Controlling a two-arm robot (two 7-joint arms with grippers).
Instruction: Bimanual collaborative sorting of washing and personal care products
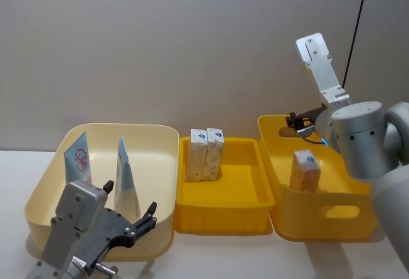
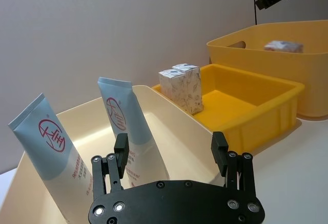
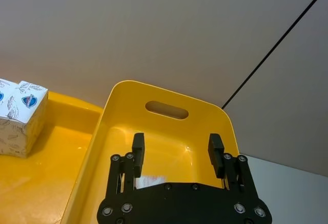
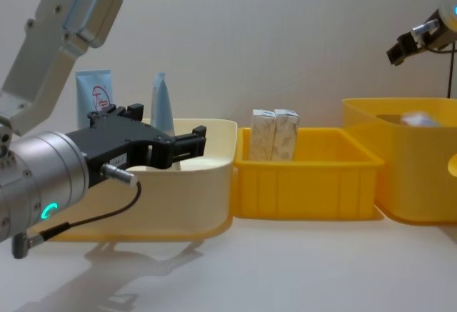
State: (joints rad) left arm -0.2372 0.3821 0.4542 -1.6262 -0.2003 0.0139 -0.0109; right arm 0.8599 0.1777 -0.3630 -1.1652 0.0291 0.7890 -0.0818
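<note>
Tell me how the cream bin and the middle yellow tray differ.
The cream bin is pale and round-cornered; the middle yellow tray is bright, boxier and shallower. The cream bin holds two blue tubes; the middle yellow tray holds two cartons. Both are open-topped plastic.

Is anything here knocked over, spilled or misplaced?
Nothing spilled or damaged. Two blue tubes lean in the cream bin. One carton sits alone in the deep yellow bin while two cartons stand in the middle tray, which looks odd. Open left hand by the cream bin, open right hand over the deep one.
</note>
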